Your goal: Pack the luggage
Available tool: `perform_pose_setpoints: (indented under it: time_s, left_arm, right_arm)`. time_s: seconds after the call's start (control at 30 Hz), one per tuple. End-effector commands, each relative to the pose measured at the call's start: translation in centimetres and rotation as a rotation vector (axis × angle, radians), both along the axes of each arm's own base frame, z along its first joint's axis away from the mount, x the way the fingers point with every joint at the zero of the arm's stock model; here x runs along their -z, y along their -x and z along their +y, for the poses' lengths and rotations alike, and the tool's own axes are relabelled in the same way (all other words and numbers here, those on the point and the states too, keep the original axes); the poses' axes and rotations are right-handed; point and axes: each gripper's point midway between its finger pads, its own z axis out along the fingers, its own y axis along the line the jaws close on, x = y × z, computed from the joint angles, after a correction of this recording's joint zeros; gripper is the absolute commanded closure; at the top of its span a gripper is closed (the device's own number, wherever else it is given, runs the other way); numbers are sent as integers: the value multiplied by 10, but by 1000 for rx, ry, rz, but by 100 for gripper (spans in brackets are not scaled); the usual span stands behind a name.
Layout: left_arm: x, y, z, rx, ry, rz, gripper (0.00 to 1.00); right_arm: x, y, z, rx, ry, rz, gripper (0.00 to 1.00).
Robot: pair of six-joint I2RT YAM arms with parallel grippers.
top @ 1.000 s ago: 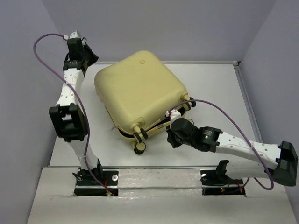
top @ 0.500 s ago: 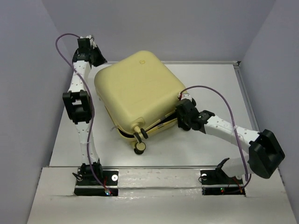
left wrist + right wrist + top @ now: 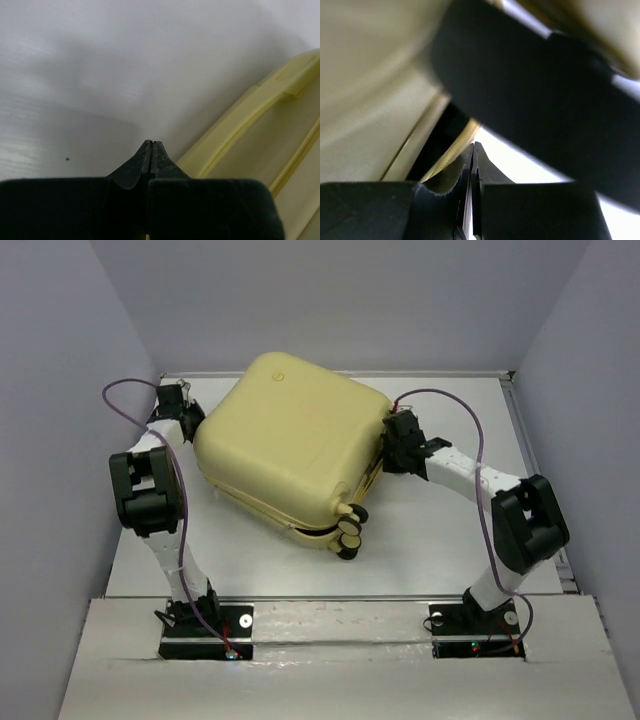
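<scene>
Item: luggage (image 3: pixel 285 445), pale yellow hard shell, lying flat with the lid down.
Location: middle of the tabletop (image 3: pixel 430 550), turned corner-on to the arms, with the wheels (image 3: pixel 348 530) at the near corner.
Left jaws: pressed fully together and holding nothing. The tips sat low over the tabletop, just beside the luggage's far-left edge and its zip (image 3: pixel 295 160).
Right jaws: fully together and empty. The tips pointed at the dark gap between the two shells on the right side. The wrist view was too blurred to tell whether they touched.
Arms: left arm (image 3: pixel 150 490) and right arm (image 3: pixel 470 475) flanked the luggage, one on each side.
Contents: no goods for packing were in view.
Step in hand: judged to be bracing or squaring the luggage from both sides and working at the seam.
Next move: probably called for one tip to be eased into the gap to lift the lid, or for jaws to part for the zip pull. The other arm would need to brace the shell so the wheels did not roll it away.
</scene>
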Motion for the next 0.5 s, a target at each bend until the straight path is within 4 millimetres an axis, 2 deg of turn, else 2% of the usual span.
perform_pose_setpoints:
  time_s: [0.0,0.03,0.07,0.1,0.13,0.17,0.2,0.23,0.27,0.3,0.33,0.37,0.43,0.47]
  left_arm:
    - [0,68,-78,170,148,48,94]
    - [-15,77,-80,175,142,15,94]
    - [-19,86,-82,177,142,5,94]
    - [-8,106,-85,177,143,32,94]
    - [-9,116,-89,191,137,30,94]
    - [-25,125,-91,200,132,-14,94]
    - [-14,145,-96,214,142,17,94]
    - [-27,154,-101,233,139,-22,94]
    - [-27,162,-101,229,139,-25,94]
    - [-27,181,-118,268,150,-34,94]
    - [-27,188,-118,264,157,-37,94]
    - [-29,196,-126,282,166,-43,94]
    - [-25,212,-136,287,194,-56,94]
    - [-37,220,-144,288,221,-85,94]
  right_arm:
    - [-91,-79,116,-260,-373,-258,93]
    - [-99,-86,125,-282,-396,-264,93]
    - [-107,-92,134,-304,-418,-268,93]
    - [-112,-90,147,-354,-463,-237,93]
    - [-127,-103,163,-387,-503,-257,92]
    - [-132,-102,173,-425,-540,-228,91]
    - [-136,-106,181,-439,-561,-220,91]
    - [-148,-118,193,-463,-592,-234,89]
    - [-146,-114,200,-487,-616,-179,87]
    - [-159,-126,210,-504,-637,-197,80]
    - [-179,-122,213,-527,-662,-209,74]
    - [-166,-125,219,-534,-679,-168,67]
    - [-175,-124,220,-551,-712,-157,51]
    - [-183,-124,218,-548,-711,-175,36]
